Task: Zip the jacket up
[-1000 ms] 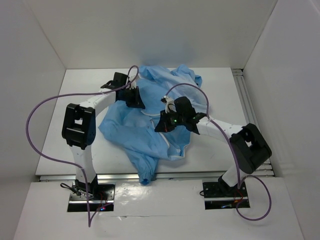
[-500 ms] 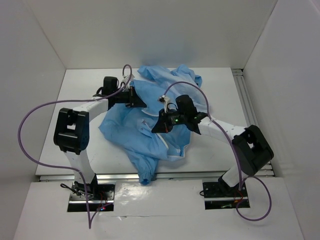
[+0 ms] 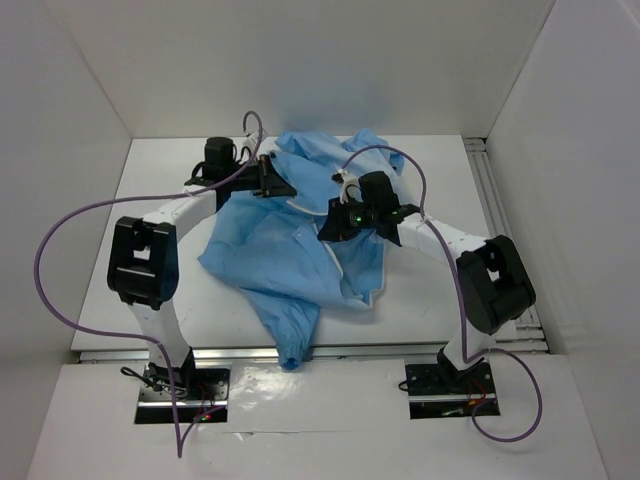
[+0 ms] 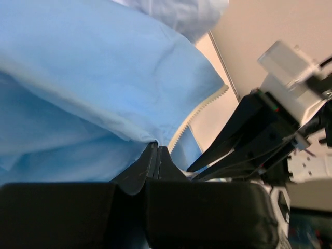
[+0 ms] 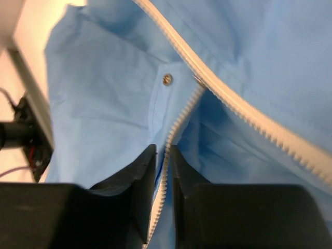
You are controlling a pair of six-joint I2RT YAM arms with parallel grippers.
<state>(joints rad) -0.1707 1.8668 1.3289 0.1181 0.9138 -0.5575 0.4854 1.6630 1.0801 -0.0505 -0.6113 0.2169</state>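
Two hands work the jacket (image 3: 290, 260), which lies rumpled across the middle of the surface (image 3: 445, 165), reaching toward its far edge. My left hand (image 4: 157, 149) is pinched tight on cloth beside the zipper (image 5: 179, 119). My right hand (image 5: 163, 153) stands slightly apart, with that zipper running between its fingers. The fabric looks thin, limp and likely to slip, so I'd grip the stiffer edging.

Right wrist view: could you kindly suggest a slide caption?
Right gripper straddles the white zipper edging of the jacket, jaws slightly apart, near a metal snap.
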